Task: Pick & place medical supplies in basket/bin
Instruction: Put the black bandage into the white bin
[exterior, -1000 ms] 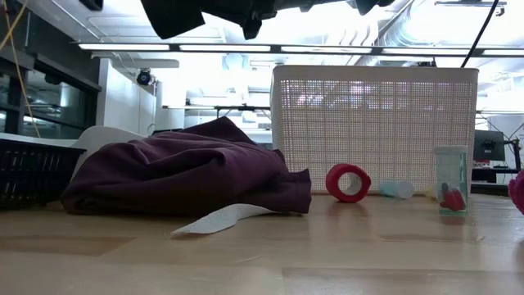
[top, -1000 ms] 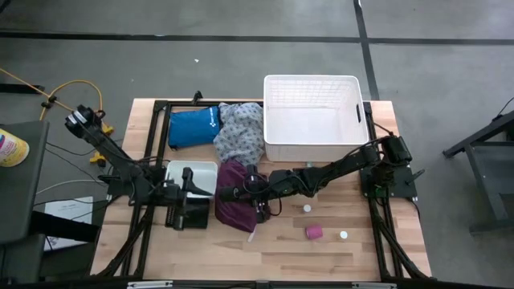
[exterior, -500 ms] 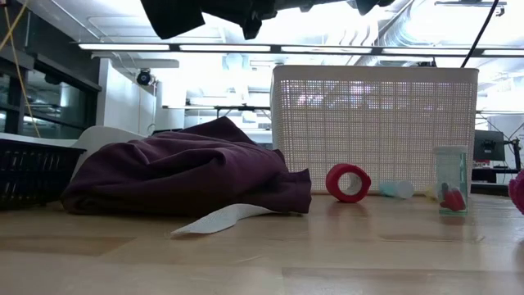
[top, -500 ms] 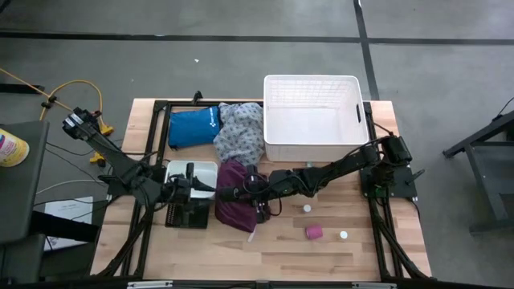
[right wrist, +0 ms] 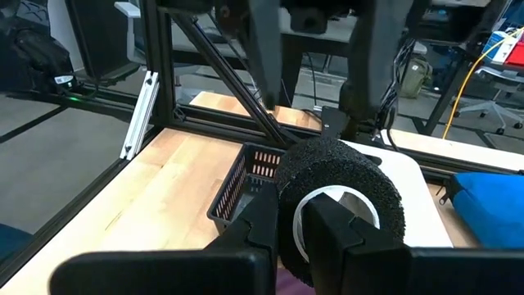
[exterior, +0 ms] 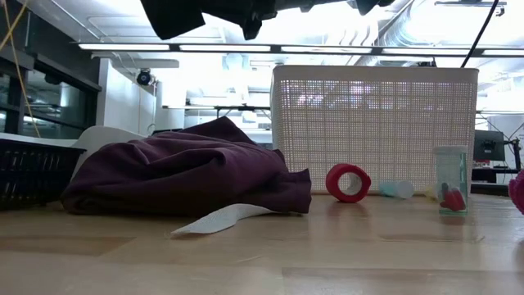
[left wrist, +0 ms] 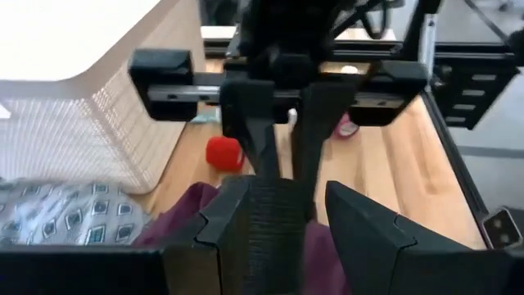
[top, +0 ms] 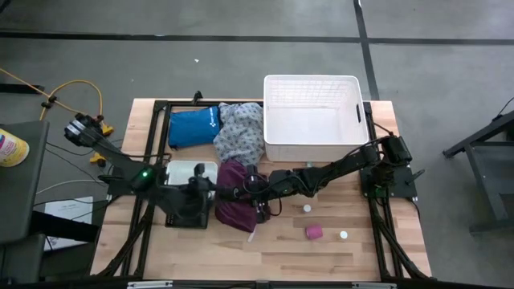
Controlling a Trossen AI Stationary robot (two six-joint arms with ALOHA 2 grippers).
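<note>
Right end effector grips one black roll above maroon garment.

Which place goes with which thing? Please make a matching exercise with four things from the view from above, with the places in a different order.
Things:
1. blue pouch
2. pink roll
3. black roll
4. white basket

Places:
a. held in the right pincer
b. upper right part of the table
c. next to the patterned cloth, on its left
d. lying alone on bare wood, lower right

Pairs: 1-c, 2-d, 3-a, 4-b
</note>
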